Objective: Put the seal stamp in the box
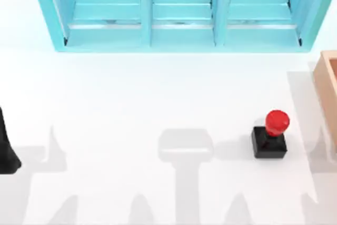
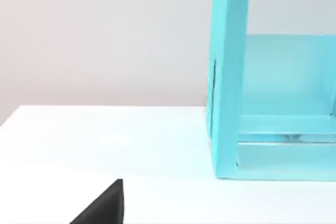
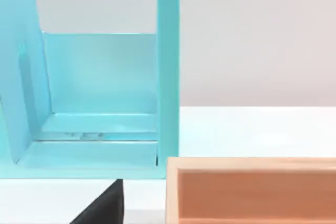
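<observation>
The stamp stands upright on the white table at about four o'clock from the table's middle in the top view, red knob up, untouched. Just past it, toward three o'clock, the tan box sits at the right edge, near but apart. Farther back, at twelve o'clock, stands the cyan shelf. The left arm waits at nine o'clock, well apart from the stamp. I cannot tell how either arm's jaws stand. The stamp lies on the right side, so I judge the right arm nearer.
</observation>
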`<action>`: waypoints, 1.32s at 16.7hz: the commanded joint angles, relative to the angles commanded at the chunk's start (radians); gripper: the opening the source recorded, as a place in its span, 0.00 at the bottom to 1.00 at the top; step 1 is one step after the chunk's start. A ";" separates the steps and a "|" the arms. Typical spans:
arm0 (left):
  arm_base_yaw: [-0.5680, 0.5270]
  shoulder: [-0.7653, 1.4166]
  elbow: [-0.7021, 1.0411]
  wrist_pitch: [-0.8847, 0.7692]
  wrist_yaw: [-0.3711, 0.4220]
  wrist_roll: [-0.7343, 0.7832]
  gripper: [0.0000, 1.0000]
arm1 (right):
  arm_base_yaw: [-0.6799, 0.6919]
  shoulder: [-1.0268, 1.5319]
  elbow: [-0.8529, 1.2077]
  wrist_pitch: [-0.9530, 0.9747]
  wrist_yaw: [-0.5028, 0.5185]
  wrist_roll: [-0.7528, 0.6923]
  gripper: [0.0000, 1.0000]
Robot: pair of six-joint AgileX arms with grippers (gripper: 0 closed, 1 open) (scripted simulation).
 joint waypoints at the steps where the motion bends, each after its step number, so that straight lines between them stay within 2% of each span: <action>1: 0.000 0.000 0.000 0.000 0.000 0.000 1.00 | 0.000 0.000 0.000 0.000 0.000 0.000 1.00; 4: 0.000 0.000 0.000 0.000 0.000 0.000 1.00 | 0.010 0.031 0.031 -0.029 -0.001 0.010 1.00; 8: 0.000 0.000 0.000 0.000 0.000 0.000 1.00 | 0.063 0.220 0.218 -0.185 -0.001 0.067 1.00; 22: 0.000 0.000 0.000 0.000 0.000 0.000 1.00 | 0.358 1.529 1.290 -1.087 0.001 0.371 1.00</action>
